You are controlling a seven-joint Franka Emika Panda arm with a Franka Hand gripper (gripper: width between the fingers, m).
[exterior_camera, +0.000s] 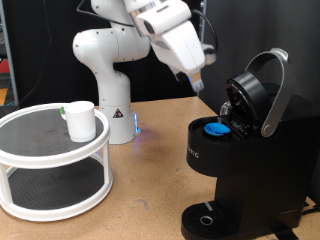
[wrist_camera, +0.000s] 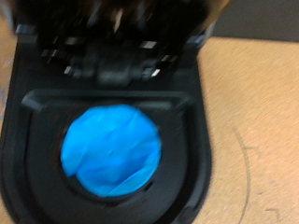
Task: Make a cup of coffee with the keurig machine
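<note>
The black keurig machine [exterior_camera: 245, 150] stands at the exterior view's right with its silver-handled lid [exterior_camera: 262, 90] raised. A blue-topped pod [exterior_camera: 216, 127] sits in the open chamber. My gripper [exterior_camera: 197, 83] hangs just above and to the left of the chamber, with nothing visible between its fingers. In the wrist view the pod [wrist_camera: 110, 149] fills the round chamber of the machine [wrist_camera: 28, 140]; my fingers do not show there. The white cup [exterior_camera: 81, 120] stands upright on a round stand at the exterior view's left, far from the gripper.
The cup rests on the top tier of a white two-tier round stand [exterior_camera: 30, 150]. The robot's base [exterior_camera: 110, 110] is behind it. The machine's circular drip tray [exterior_camera: 205, 220] holds nothing. The wooden table [exterior_camera: 140, 190] lies between the stand and the machine.
</note>
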